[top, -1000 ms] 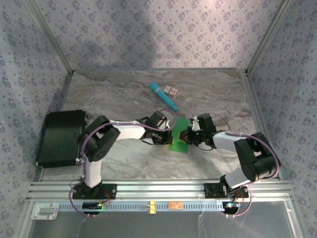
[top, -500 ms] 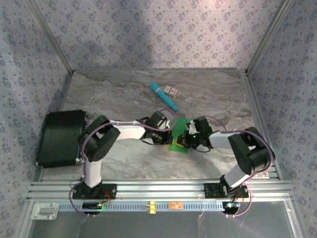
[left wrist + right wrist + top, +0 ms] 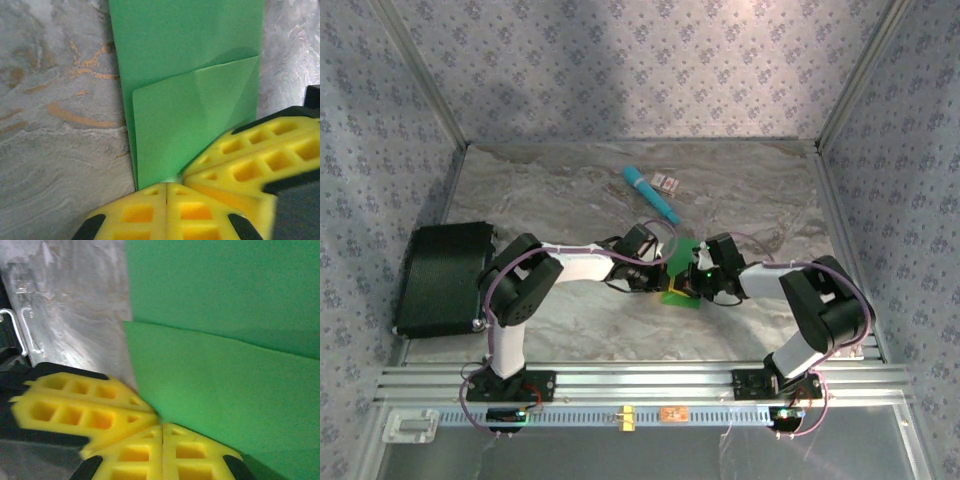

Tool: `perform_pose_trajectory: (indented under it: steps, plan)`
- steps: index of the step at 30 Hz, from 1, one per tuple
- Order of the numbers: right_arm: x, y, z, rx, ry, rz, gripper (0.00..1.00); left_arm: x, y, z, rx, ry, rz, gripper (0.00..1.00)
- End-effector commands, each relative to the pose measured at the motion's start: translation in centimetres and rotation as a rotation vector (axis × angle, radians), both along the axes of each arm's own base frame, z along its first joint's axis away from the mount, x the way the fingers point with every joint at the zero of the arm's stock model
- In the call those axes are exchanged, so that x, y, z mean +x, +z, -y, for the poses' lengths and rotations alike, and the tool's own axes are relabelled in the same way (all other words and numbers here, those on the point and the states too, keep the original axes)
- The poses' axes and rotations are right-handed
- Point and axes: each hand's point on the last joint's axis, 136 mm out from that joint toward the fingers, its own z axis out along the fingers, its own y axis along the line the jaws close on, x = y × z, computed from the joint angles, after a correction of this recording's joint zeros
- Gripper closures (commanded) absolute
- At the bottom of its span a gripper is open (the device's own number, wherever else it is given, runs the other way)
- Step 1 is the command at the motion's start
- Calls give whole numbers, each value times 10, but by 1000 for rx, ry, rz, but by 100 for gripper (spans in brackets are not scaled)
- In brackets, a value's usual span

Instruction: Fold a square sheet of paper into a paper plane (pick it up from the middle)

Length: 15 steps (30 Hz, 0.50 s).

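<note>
Meeting tip to tip near the middle of the table (image 3: 550,190), both grippers sit on the sheet of paper (image 3: 678,296).

L gripper (image 3: 166,186): jaws fully together, no gap betw. the yellow pads. Tips touch the sheet's near edge; can't tell if paper is nipped betw. them.

R gripper (image 3: 161,426): same, pads pressed together, tips at the spot where two green layers converge.

In each wrist view the other gripper's yellow fingers lie just beside, touching at the tips.

Sheet lies on the marble top, folded. L wrist view shows a long strip w/ a smaller flap on top and one diagonal crease across the flap.

Vs. 1 s ago: R arm has swung in toward the L, elbow nearer the centre, R gripper now tight against L gripper. Less green shows from above, so the sheet looks narrower. L arm approx. unchanged.

Vs. half a sec ago: almost no diff.

Teal stick (image 3: 651,194) is in the same spot, farther back on the table than the sheet.
</note>
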Motion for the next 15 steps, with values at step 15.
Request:
perform_pose_trajectory:
  steps: [15]
  plan:
    - [29,6,39,-40,-128,23,100,-17,-18,-11,75,-19,-58,100]
